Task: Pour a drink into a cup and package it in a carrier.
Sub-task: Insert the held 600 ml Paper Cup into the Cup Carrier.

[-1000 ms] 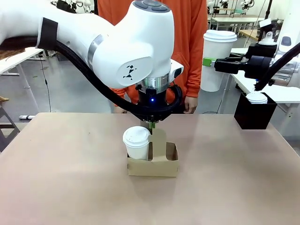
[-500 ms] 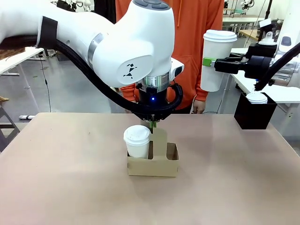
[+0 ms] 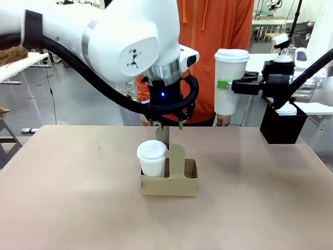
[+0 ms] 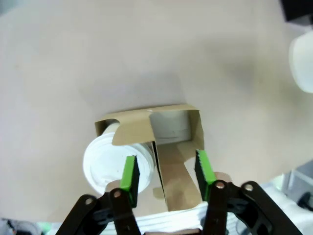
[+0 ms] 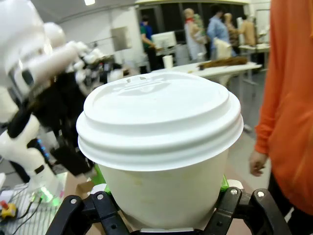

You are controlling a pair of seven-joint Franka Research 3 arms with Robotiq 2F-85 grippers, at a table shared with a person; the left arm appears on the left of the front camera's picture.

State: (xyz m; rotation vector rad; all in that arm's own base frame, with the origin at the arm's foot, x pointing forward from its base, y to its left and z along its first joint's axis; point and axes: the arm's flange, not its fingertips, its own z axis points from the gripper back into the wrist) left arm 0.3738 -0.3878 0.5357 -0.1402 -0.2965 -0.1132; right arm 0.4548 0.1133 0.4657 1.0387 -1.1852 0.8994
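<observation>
The brown cardboard carrier [image 3: 179, 181] stands mid-table with a short white lidded cup [image 3: 152, 156] in its left pocket. My left gripper [image 3: 169, 125] hovers open just above the carrier's upright handle. In the left wrist view its green pads [image 4: 131, 171] straddle the handle of the carrier [image 4: 171, 166], apart from it, with the short cup [image 4: 110, 159] beside. My right gripper [image 3: 225, 83] is shut on the tall white cup [image 3: 228, 78], lidded and held upright in the air right of the carrier. That cup [image 5: 161, 137] is close up in the right wrist view. The jug of drink is out of view.
A black box [image 3: 283, 130] with another white lidded cup [image 3: 285, 109] in it sits at the table's far right. A person in an orange top [image 3: 218, 31] stands at the far edge, one hand [image 3: 222, 121] hanging near the table.
My left gripper has let go of the carrier handle, opened and risen a little. My right arm has carried the tall cup leftward and slightly lower.
</observation>
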